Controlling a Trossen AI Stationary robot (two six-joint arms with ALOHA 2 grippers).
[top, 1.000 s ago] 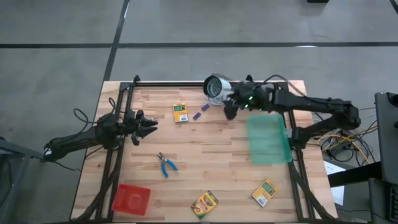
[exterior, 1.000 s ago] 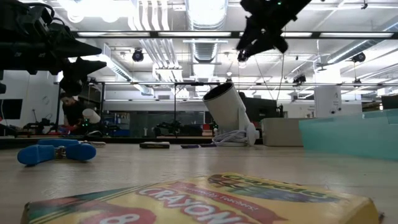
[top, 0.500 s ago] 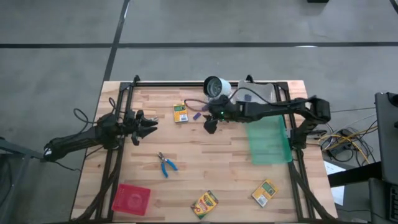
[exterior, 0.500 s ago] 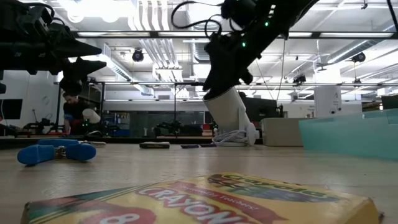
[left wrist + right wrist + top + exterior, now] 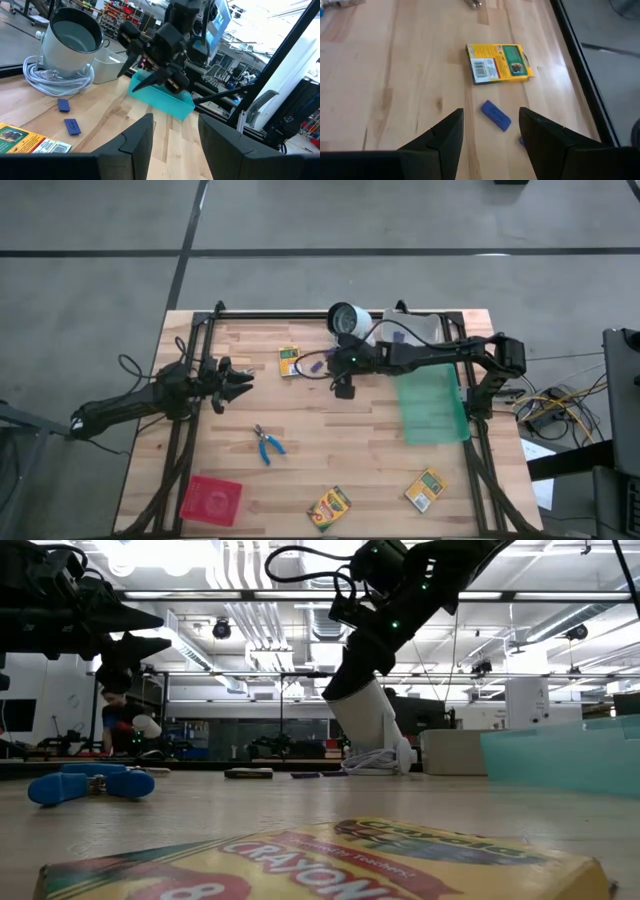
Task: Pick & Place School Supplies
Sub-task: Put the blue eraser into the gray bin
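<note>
- Three crayon boxes on the wooden table (image 5: 380,480): far crayon box (image 5: 289,361) near the far edge, flat, barcode side up in the right wrist view; front crayon box (image 5: 329,507) at the near edge, centre; right crayon box (image 5: 425,490) near the front right corner.
- Two purple pieces: one purple piece (image 5: 496,115) lying flat just beside the far crayon box, apart from it; second purple piece (image 5: 63,104) close by, nearer the round grey-white object (image 5: 346,320).
- Blue-handled pliers (image 5: 268,444) flat on the wood, left of centre, well apart from all boxes.
- Right gripper (image 5: 343,387) stretched across from the right side, raised above the table in the low view, over the wood just beside the purple pieces and the far crayon box; fingers apart, nothing between them.
- Left gripper (image 5: 238,381) waiting at the left side, raised, fingers apart and holding nothing.
- Red tray (image 5: 211,499) at the front left corner.
- Green bin (image 5: 433,405) along the right side, beside the right arm.
- White cable (image 5: 45,82) coiled at the base of the round object.
- Person (image 5: 118,723) seen far back in the room, beyond the table.
</note>
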